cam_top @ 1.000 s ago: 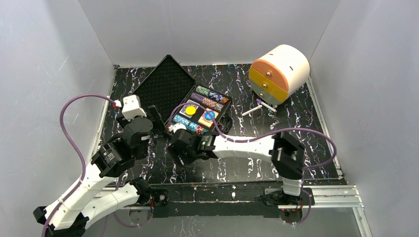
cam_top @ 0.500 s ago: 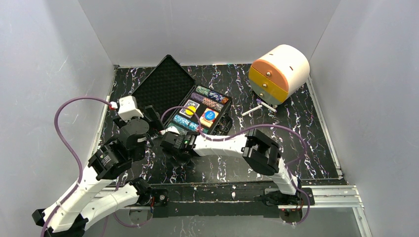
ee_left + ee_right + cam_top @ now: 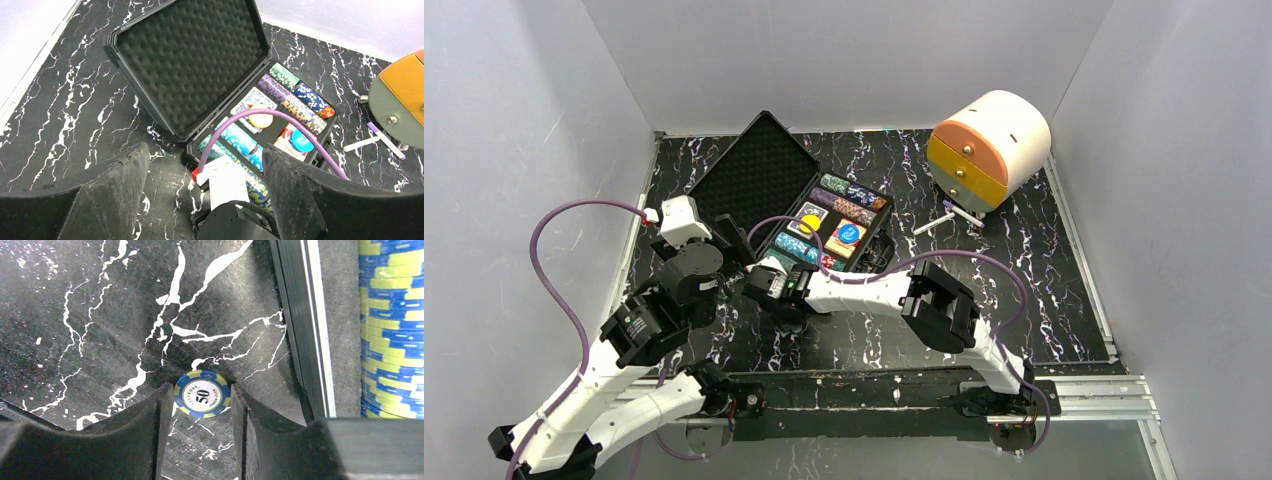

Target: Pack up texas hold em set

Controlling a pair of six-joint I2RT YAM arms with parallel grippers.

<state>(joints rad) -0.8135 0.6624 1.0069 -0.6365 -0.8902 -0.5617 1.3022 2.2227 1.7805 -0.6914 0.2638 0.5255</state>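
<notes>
Got black case (image 3: 754,175) lying open, centre-left of top view, foam lid laid back toward upper left, tray half toward lower right. Seeing chip rows (image 3: 295,100) seated in tray's far slots, more along its near edge, with yellow button (image 3: 809,222) and blue button (image 3: 848,233) resting on the middle compartments. Found one loose poker chip (image 3: 202,401), blue-and-yellow, marked 50, flat on marbled table (image 3: 100,315) just outside case's metal rim, lower centre of right wrist view. Have right gripper (image 3: 201,390) straddling it, fingers closing around both its edges: not yet clamped on the chip, chip flat on table. Have left gripper (image 3: 202,152) hovering just beside case's left side, fingers spread wide apart, looking down over lid and tray. Can see purple cable (image 3: 240,115) arcing across tray in left wrist view. Noting cream-and-orange drawer box (image 3: 989,148) upper right of top view, well apart from case, white sticks (image 3: 946,218) just beside it.
</notes>
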